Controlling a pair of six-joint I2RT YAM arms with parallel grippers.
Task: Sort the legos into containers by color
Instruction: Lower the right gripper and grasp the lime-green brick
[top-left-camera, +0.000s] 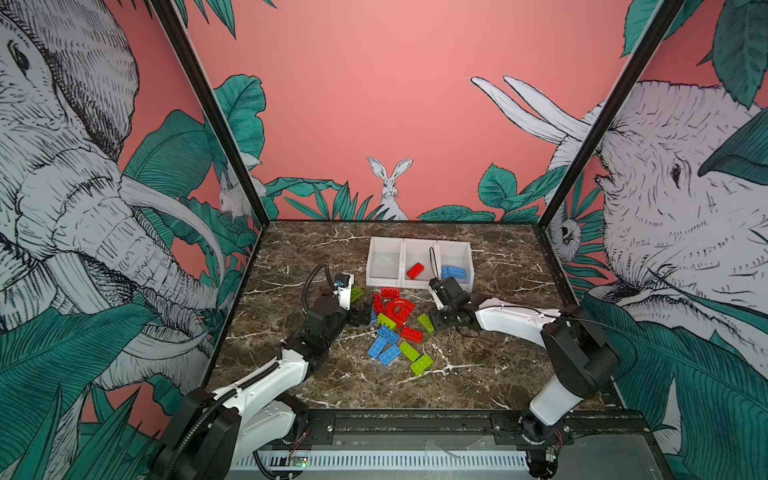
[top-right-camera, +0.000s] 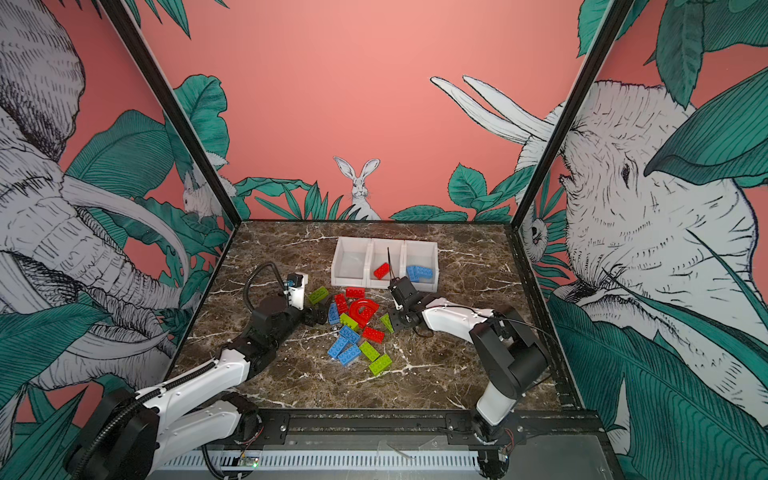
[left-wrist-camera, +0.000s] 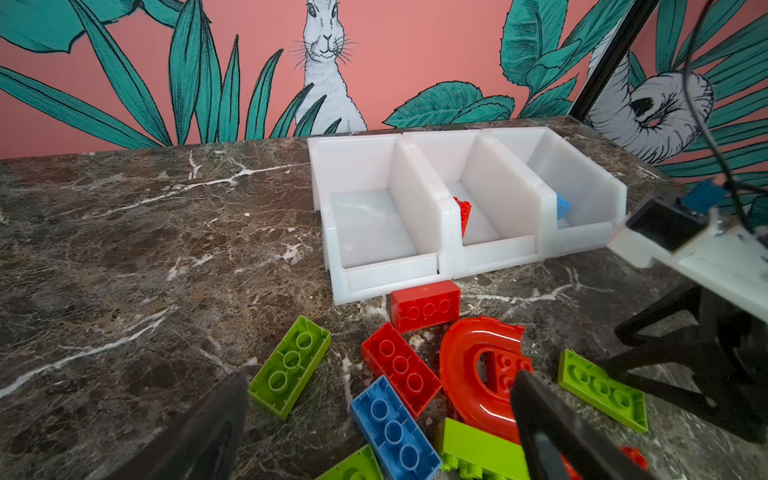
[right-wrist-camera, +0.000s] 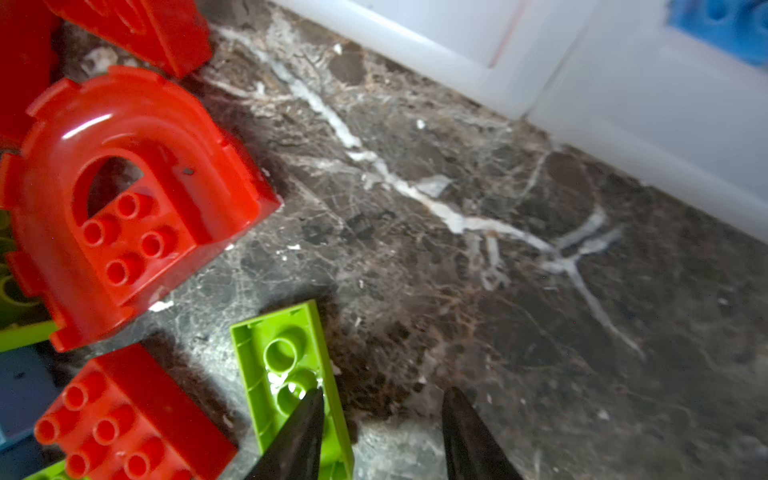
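Top views only: you get the whole pile of bricks (top-left-camera: 395, 328) on the marble table (top-left-camera: 478, 374), lying in front of the bins (top-left-camera: 382, 282) and between the two arms. The front green brick (top-left-camera: 422, 365) shows in no wrist view.
Left wrist view only: you see several bricks lying upside down with their hollow undersides up, and you look into all three bins from their low front walls.
Right wrist view only: one fingertip (right-wrist-camera: 307, 411) sits over the hollow of an upturned green brick (right-wrist-camera: 286, 365). The other is over bare marble just beside its long edge. In both top views the claw hides this.
Left claw (left-wrist-camera: 378, 376): spread wide and holding nothing. It is low at the pile's left side, close to the red arch (left-wrist-camera: 478, 374).
Right claw (right-wrist-camera: 385, 392): a narrow gap with marble showing between the fingers, and nothing clamped. It is just in front of the bins.
Left bin (left-wrist-camera: 390, 272): you see its white floor from wall to wall.
Middle bin (left-wrist-camera: 498, 249): one red brick (top-left-camera: 415, 271). It shows whole in both top views, but the divider half hides it in the left wrist view.
Right bin (left-wrist-camera: 582, 239): blue bricks (top-right-camera: 419, 272). Only a corner shows in each wrist view.
Writing: the stud tops are too blurred for you to read.
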